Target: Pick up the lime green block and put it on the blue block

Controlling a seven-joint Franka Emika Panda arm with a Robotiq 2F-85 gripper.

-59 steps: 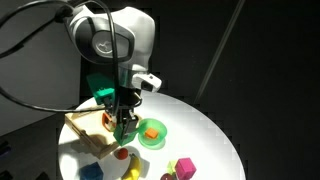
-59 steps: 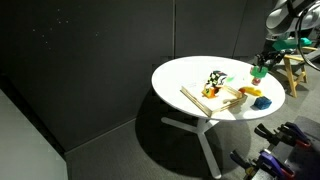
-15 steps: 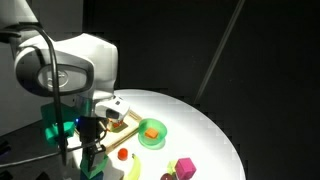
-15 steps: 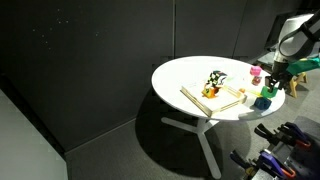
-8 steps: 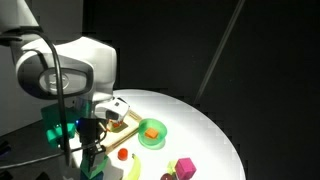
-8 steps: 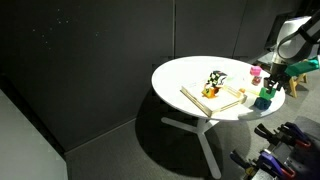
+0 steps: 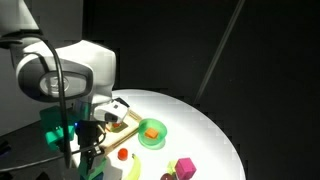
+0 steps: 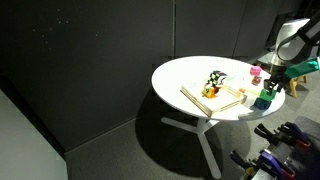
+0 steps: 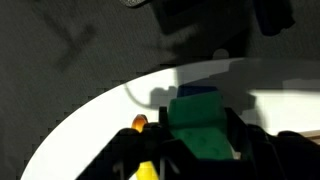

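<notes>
Wrist view: fingers point(image 9: 240, 140) clamped on the lime green block point(image 9: 204, 133). Blue block point(image 9: 198, 93) shows directly beyond it, near the white tabletop point(image 9: 88, 135) edge.

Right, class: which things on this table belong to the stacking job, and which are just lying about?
Job: green block, blue block, hand holding the green block.
Lying about: bowl, magenta block, wooden tray.

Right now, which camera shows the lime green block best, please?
The wrist view: the lime green block fills its centre. In an exterior view it is a speck; below the arm I cannot find it.
</notes>
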